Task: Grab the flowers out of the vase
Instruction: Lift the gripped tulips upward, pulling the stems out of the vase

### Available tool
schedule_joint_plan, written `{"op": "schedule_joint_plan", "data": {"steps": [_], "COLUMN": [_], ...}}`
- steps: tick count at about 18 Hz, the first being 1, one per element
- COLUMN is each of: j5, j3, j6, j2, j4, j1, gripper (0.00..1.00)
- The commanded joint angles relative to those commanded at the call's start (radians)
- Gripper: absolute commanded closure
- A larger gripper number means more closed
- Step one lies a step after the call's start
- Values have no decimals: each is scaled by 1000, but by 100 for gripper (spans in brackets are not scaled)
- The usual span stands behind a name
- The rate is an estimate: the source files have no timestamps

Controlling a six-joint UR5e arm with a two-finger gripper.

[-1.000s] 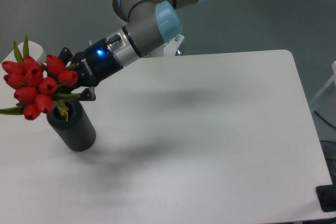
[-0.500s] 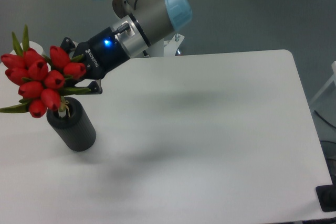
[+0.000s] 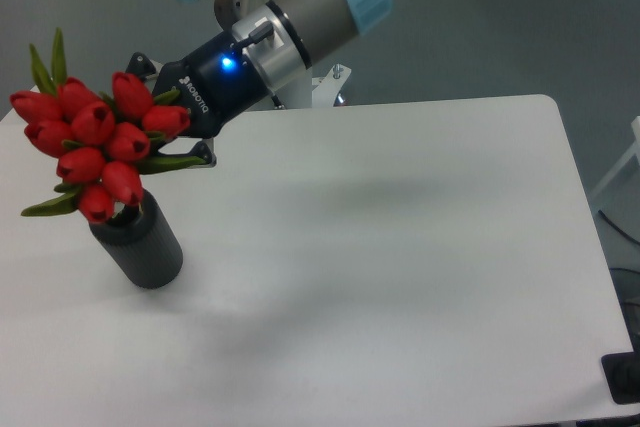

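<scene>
The fixed camera looks down on a white table (image 3: 400, 247). At the far left is the bunch of flowers (image 3: 95, 147): about ten red tulip buds pressed close together, with green leaves that stick out above and to the lower left. The buds look firm and closed, and the bunch leans to the left. Just under it stands the vase (image 3: 140, 247), a matte black cylinder that is upright on the table near the left edge. The lowest buds overlap the rim of the vase in this view, so I cannot say if the stems are already free of the hole or partly inside.

To the right of the bunch is the gripper (image 3: 178, 142). Its dark fingers seem to close on the flowers from the side, but the buds and leaves hide the contact, so the grip is probably on the stems.

The step in hand appears to be the lifting out. The next move carries the bunch to the right, away from the vase.
</scene>
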Motion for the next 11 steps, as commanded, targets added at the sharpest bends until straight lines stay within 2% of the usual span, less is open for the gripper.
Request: {"op": "schedule_joint_plan", "data": {"steps": [2, 6, 8, 11], "j5": [2, 50, 118, 277], "j3": [8, 72, 110, 152], "j6": [9, 9, 9, 12], "j2": [-5, -52, -69, -100], "j4": [0, 9, 6, 5], "j1": [14, 22, 29, 46], "gripper": [100, 100, 100, 100]}}
